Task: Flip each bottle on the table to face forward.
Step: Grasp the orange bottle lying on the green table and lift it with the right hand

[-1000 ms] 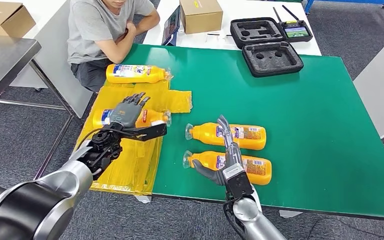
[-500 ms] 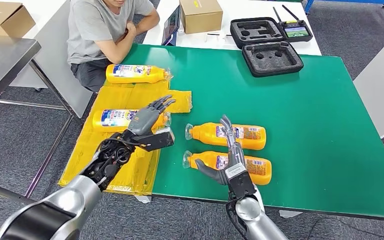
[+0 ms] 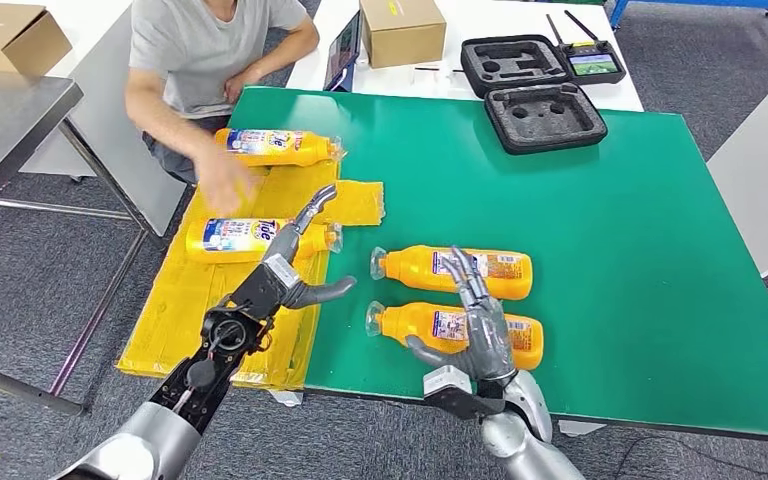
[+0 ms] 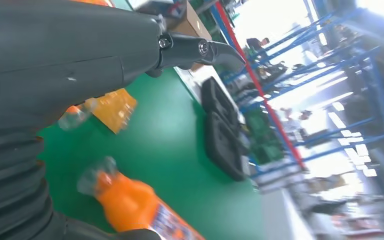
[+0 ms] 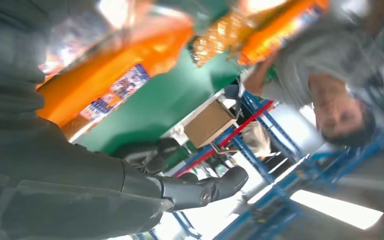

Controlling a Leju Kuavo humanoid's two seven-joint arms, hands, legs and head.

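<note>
Though both hands (image 3: 295,262) (image 3: 477,325) spread, empty: four bottles (image 3: 455,272) flat, crosswise; near pair's caps leftward.

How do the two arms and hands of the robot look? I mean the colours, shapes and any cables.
Both arms have rounded silver shells near the body. The left forearm is an open black frame with round joints and thin dark cables. The left hand and right hand are grey, with slim darker jointed fingers. The right wrist carries a black block.
</note>
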